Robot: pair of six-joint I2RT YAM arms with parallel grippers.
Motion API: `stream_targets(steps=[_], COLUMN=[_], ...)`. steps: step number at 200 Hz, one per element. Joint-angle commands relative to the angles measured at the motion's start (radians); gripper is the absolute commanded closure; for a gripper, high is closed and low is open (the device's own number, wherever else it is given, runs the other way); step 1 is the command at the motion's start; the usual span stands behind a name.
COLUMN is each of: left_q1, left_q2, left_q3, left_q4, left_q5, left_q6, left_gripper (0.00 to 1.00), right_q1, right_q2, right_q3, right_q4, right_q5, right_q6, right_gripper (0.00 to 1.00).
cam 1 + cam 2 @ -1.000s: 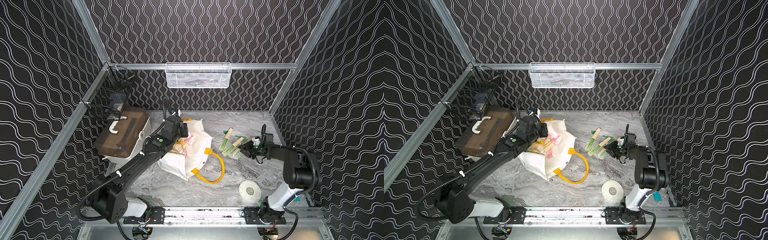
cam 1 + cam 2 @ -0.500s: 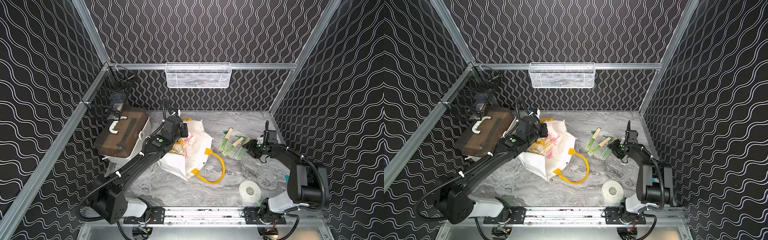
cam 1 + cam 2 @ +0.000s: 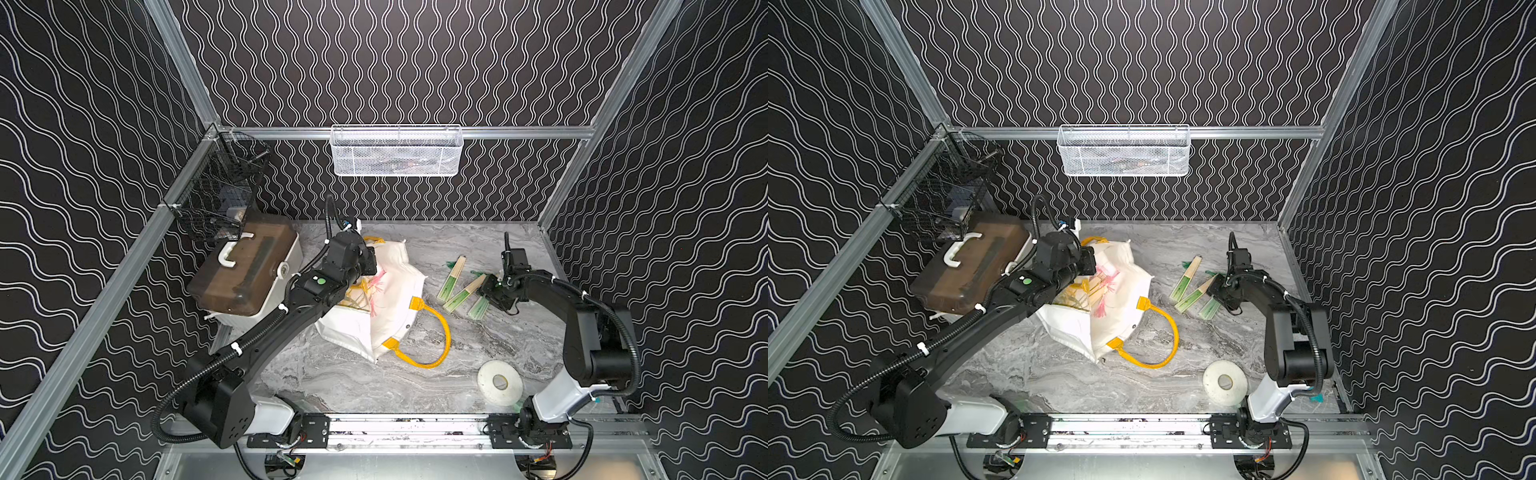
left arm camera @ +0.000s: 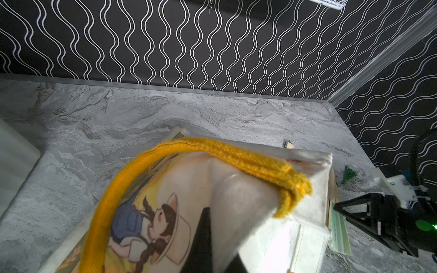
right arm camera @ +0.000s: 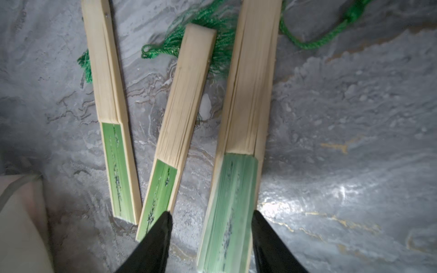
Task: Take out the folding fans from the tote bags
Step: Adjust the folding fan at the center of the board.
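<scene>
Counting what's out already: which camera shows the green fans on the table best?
The right wrist view: the three green fans fill it, side by side. Both top views show them small; the left wrist view catches only a sliver of one.

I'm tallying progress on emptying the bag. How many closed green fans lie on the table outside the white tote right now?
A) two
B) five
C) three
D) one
C: the right wrist view shows three green fans lying side by side on the table, with the right gripper open astride one of them; both top views show the same three.
</scene>
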Motion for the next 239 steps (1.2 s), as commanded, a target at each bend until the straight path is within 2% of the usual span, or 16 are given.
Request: stream_targets(steps=[1,52,137,193,223,239], left_q1=[-0.001,-0.001,0.0,0.0,0.001,0.001], left_q2=[-0.013,-0.012,-0.005,0.004,0.005,0.004], left_q3=[0.006,0.005,0.009,0.015,0.016,0.016], left_q4=[0.041,0.04,0.043,0.046,0.044,0.044], left_q5=[-0.001,0.003,0.01,0.018,0.018,0.02], left_q6=[-0.01,-0.012,-0.013,-0.016,-0.015,-0.015], left_gripper=[1.0,1.0,1.0,1.0,1.0,1.0], right_q1=[0.012,0.043,0.072,0.085,0.087,0.09], right_q2=[0.034,0.076,0.143,0.216,0.239,0.239], right_q3=[0.047,0.11,0.154,0.181,0.19,0.195], right_q4=[-0.107,-0.139,-0.15,-0.162,-0.173,-0.185], right_q5=[0.144,0.196,0.205,0.212,0.218,0.226], right_q6=[-0.018,-0.044,-0.057,-0.068,-0.073,-0.075], right_gripper=[0.43,0.43,0.45,0.49,0.55,0.55])
